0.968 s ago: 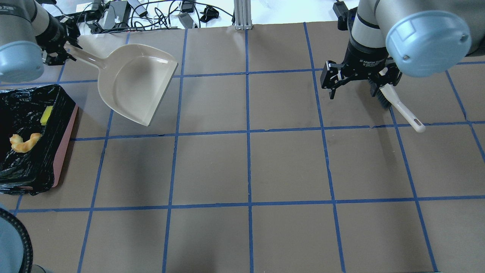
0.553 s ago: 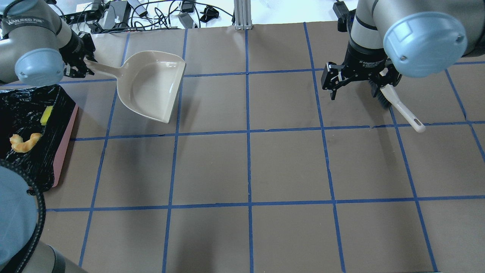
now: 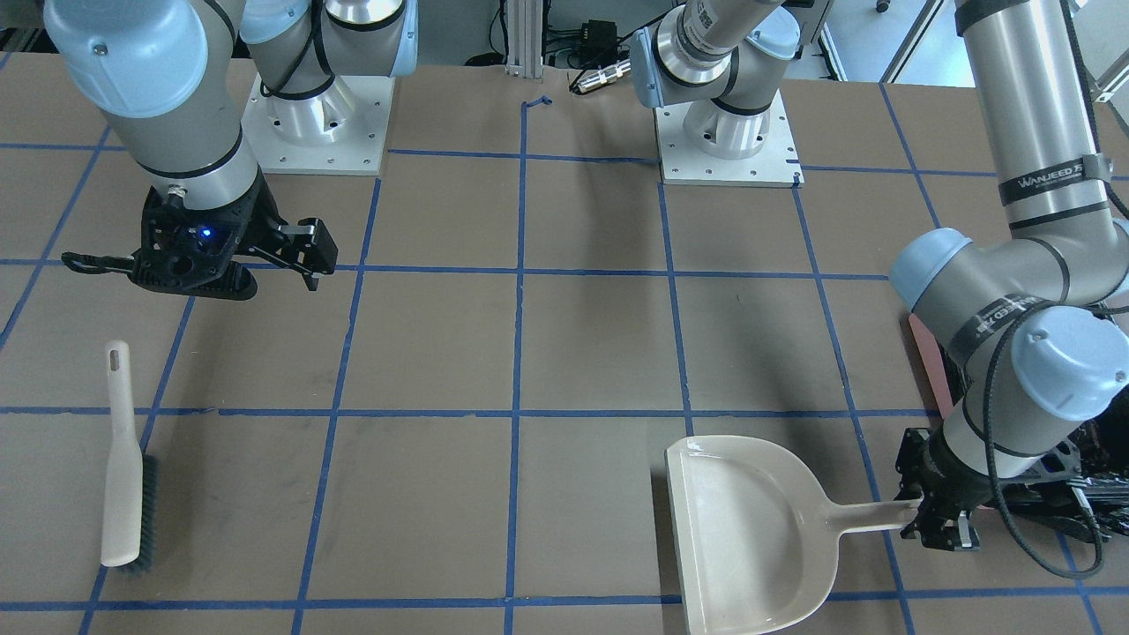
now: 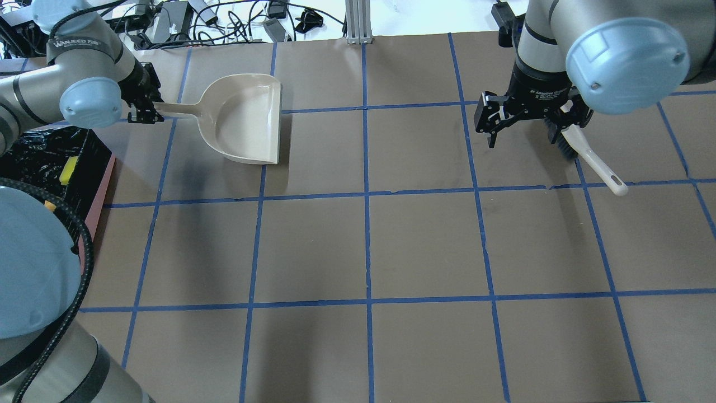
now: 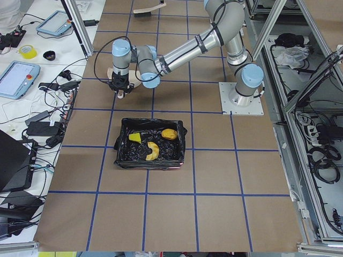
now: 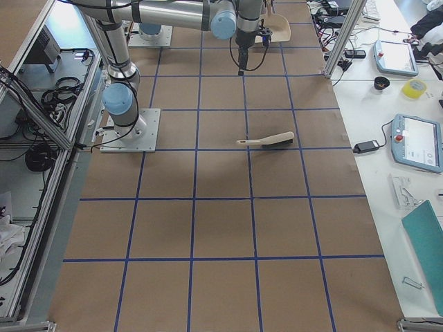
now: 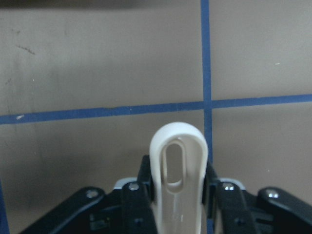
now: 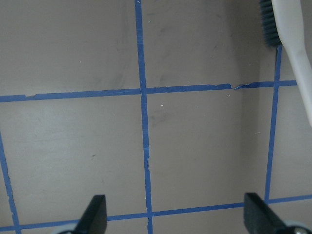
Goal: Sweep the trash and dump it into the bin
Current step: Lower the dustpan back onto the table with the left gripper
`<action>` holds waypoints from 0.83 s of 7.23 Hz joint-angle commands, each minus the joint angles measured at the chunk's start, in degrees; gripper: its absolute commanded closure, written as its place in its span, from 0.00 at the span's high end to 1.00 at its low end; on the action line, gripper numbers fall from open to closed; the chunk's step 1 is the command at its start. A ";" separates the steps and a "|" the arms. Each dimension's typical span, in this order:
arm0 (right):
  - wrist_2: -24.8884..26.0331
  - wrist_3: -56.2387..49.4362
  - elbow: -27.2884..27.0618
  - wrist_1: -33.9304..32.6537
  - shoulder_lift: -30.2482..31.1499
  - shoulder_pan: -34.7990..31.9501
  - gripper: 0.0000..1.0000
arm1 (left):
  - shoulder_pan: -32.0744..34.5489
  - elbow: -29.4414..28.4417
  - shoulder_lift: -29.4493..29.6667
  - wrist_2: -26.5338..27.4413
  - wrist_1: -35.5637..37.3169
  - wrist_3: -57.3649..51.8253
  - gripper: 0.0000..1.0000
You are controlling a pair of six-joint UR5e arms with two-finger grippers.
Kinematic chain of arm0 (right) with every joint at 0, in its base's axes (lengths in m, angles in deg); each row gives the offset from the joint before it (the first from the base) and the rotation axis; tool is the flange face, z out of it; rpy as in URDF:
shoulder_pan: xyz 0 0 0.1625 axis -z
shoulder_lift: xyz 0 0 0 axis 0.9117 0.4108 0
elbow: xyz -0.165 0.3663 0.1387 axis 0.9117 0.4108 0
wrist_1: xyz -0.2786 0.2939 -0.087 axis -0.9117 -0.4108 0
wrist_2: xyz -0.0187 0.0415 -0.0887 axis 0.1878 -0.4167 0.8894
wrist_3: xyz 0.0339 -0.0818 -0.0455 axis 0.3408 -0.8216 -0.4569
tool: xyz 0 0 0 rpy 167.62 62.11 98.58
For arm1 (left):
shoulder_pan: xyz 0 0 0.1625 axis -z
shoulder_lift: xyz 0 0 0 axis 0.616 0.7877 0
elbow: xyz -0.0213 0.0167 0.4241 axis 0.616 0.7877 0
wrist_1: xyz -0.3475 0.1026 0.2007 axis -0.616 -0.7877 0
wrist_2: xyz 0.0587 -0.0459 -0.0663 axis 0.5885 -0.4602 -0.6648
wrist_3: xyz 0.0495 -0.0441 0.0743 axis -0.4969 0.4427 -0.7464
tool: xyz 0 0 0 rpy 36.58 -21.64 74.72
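The bin [image 4: 98, 197], pink-sided with a black bag, stands at the table's left edge. In the exterior left view [image 5: 124, 150] it holds all three trash items: the yellow-green sponge piece [image 5: 135, 137], the orange lump [image 5: 169, 134] and the curved rind slice [image 5: 151, 151]. My left gripper [image 4: 146, 109] is shut on the handle [image 7: 179, 170] of the beige dustpan [image 4: 249, 120], which is empty and is held level, well above the table beyond the bin. My right gripper [image 4: 528, 127] is open and empty, hovering just left of the beige hand brush [image 4: 594, 161].
The brush lies on the table, also in the front view [image 3: 122, 467] and the right wrist view [image 8: 292, 34]. Cables and power bricks [image 4: 168, 22] lie beyond the far table edge. My left arm's elbow [image 4: 28, 263] overhangs the bin.
My left gripper carried the dustpan right and away from the bin, turned it level and brought it lower. My left elbow swung over the bin. The right arm and brush have not moved.
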 commanded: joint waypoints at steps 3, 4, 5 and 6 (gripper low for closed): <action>-0.25 -0.09 0.00 -0.02 -0.18 0.00 1.00 | 1.11 -0.01 1.74 0.21 -2.29 -1.26 0.00; -0.50 -0.18 0.00 -0.11 -0.27 0.00 1.00 | 1.11 -0.01 1.83 0.21 -2.30 -1.45 0.00; -0.51 -0.27 0.00 -1.50 -0.35 0.00 1.00 | 1.11 -0.01 1.91 0.21 -2.21 -1.45 0.00; -0.77 -0.09 0.00 -2.04 -0.27 0.00 1.00 | 1.11 0.08 1.91 0.21 -2.21 -1.45 0.00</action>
